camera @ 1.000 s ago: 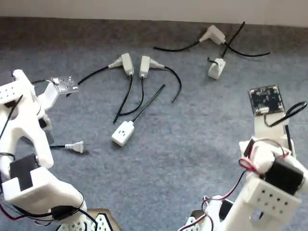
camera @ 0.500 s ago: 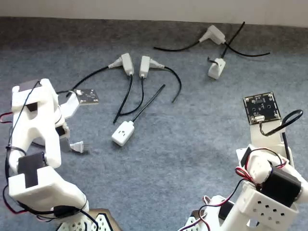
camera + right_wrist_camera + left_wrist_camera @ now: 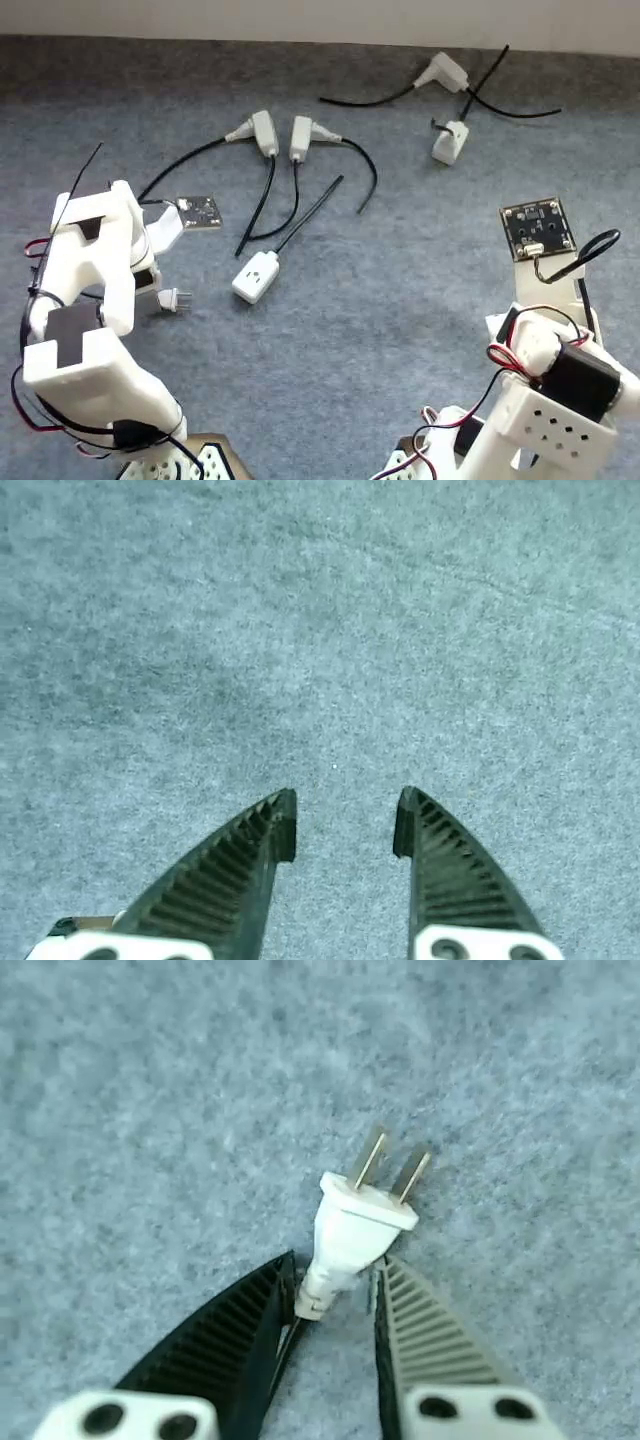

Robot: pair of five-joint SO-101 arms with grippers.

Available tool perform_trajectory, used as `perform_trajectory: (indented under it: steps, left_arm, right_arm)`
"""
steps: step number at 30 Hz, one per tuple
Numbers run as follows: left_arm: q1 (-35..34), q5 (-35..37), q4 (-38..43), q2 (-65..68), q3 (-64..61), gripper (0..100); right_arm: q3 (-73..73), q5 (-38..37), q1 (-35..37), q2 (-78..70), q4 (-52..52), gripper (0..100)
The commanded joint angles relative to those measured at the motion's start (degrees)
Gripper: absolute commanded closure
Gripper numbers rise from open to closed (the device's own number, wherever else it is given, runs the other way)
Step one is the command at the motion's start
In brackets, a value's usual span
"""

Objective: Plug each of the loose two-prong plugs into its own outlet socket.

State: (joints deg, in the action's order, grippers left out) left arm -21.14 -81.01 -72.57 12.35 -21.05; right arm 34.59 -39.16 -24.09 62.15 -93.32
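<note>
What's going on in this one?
The left end effector is down around the rear of a plug lying on the carpet. The nearest socket lies apart from it, with nothing in it. The right end effector hangs open over the carpet, holding nothing.

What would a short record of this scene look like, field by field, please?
surface: grey carpet
left gripper: open, one finger on each side of the cord end of the plug
plug: white, lying flat, prongs pointing away from the left gripper
socket: white, loose on the carpet, apart from the plug
right gripper: open over bare carpet
task state: this plug not yet plugged in
</note>
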Motion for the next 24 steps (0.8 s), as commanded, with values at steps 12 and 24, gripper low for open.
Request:
perform_trajectory:
  steps: [12,24]
  left_arm:
    - [1.45,-39.38,-17.76,-2.77,12.88,90]
    - [1.27,-39.21,-16.18,3.91,16.13,94]
  right_arm:
    - [-0.04,-0.79,-0.40,0.40,1.45,83.0]
    - [10.07,-0.79,-0.75,0.40,8.40,83.0]
